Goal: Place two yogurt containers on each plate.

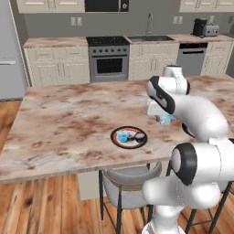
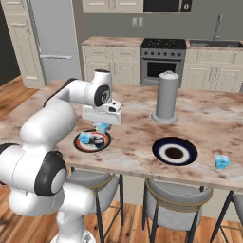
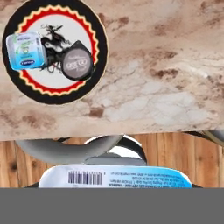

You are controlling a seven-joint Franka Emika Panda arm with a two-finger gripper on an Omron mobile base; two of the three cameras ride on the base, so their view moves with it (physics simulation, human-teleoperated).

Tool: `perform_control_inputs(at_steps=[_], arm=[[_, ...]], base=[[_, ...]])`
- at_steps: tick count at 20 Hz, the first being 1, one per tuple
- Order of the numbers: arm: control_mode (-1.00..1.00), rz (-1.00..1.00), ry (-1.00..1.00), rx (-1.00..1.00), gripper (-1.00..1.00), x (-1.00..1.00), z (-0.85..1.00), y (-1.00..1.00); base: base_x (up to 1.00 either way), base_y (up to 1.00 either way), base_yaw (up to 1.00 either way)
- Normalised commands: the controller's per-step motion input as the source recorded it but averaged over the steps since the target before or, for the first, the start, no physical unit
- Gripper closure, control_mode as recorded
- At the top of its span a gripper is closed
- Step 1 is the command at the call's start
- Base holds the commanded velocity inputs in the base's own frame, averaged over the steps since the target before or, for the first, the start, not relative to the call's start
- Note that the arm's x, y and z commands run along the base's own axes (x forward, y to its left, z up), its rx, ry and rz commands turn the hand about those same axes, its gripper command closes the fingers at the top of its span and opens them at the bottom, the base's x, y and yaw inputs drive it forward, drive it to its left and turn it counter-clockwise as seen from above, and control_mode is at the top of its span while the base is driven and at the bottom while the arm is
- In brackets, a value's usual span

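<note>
My gripper (image 1: 165, 119) (image 2: 101, 127) hangs above the island counter, shut on a pale blue yogurt container (image 3: 116, 177) whose barcoded label shows at the bottom of the hand view. Just left of and below it lies the red-orange rimmed plate (image 1: 112, 137) (image 2: 77, 142) (image 3: 98, 26). That plate carries a pale blue yogurt container (image 1: 122, 136) (image 2: 85, 138) (image 3: 25, 51) and a dark one (image 1: 139, 136) (image 3: 77, 63). The blue-black rimmed plate (image 2: 159, 144) lies bare further right. Another pale blue yogurt container (image 2: 221, 161) stands on the counter right of that plate.
A tall grey cylinder (image 2: 166, 97) stands on the counter behind the blue-black plate. Grey stools (image 1: 130, 180) (image 2: 175, 199) sit under the counter's near edge. Cabinets, a stove and a sink line the far wall.
</note>
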Motion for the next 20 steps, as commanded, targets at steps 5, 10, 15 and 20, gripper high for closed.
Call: perform_control_inputs(at_steps=[5, 10, 15, 20], arm=[[-1.00, -0.08, -0.02, 0.00, 1.00, -0.26, 0.30, 0.14], [-1.00, 0.00, 0.00, 0.00, 1.00, -0.07, 0.15, 0.13], [-1.00, 0.00, 0.00, 0.00, 1.00, 0.00, 0.07, 0.02], [1.00, 0.00, 0.00, 0.00, 1.00, 0.00, 0.00, 0.00]], base=[[0.00, 0.00, 0.00], [0.00, 0.00, 0.00], [0.00, 0.00, 0.00], [-0.06, -0.02, 0.00]])
